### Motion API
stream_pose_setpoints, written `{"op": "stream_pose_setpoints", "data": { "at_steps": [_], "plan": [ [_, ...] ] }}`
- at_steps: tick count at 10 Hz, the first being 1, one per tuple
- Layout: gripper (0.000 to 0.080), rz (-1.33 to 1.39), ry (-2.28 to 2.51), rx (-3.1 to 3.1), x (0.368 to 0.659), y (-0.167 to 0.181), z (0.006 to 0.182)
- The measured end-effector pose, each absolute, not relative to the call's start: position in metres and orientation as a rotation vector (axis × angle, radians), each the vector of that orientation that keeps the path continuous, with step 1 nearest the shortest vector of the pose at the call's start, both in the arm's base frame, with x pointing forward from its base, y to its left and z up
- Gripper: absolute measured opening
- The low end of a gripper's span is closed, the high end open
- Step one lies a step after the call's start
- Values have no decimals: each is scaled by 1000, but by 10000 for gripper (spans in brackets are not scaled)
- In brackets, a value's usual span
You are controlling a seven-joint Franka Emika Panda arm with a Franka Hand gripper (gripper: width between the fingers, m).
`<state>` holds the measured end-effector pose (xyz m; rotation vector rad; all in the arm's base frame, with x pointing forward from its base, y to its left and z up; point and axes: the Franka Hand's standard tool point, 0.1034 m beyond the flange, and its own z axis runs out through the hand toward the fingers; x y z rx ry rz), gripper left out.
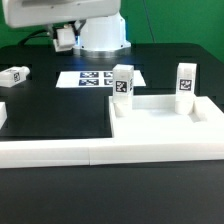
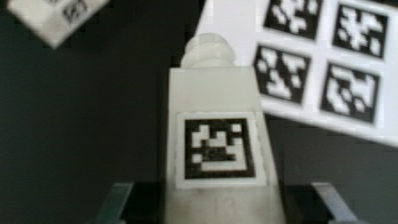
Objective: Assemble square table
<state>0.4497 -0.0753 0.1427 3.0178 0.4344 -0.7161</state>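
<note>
Legs: four. In the wrist view, one held leg [image 2: 219, 125] sits clamped between the two fingers [image 2: 121, 203] of the end effector [image 2: 221, 202]. Its tag faces the camera and its rounded tip points away from the fingers. It hangs clear of the black worktop [image 1: 50, 115].

In the exterior view there are three more. One lying leg [image 1: 15, 75] rests on the worktop at the exterior view's left, well apart from the rest. The left upright leg [image 1: 122, 82] and the right upright leg [image 1: 186, 80] stand at the two far corners of the slab [image 1: 160, 125].

Slab: one, flat on the worktop at the exterior view's right, touching the front bar [image 1: 50, 152]. White on white hides the line between slab and bar, but a seam splits the front bar into two pieces.

Marker board [image 1: 95, 78]: one, lying just behind the left upright leg. In the wrist view the marker board [image 2: 329, 55] is cut off at the edge.

A tagged piece [image 2: 50, 18] in the wrist view's corner is cut off and cannot be identified. The end effector shows at the top left of the exterior view. The arm base [image 1: 100, 30] is cut off at the top.
</note>
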Motion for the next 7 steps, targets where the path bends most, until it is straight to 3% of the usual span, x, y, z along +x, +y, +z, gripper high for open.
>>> {"op": "stream_pose_setpoints", "data": {
  "at_steps": [2,6,7],
  "plan": [
    [290,-500,468,3039,483,-64,164],
    [290,-113,448,3100,490,-65,160],
    [290,-34,407,3109,497,-49,163]
  ]
}}
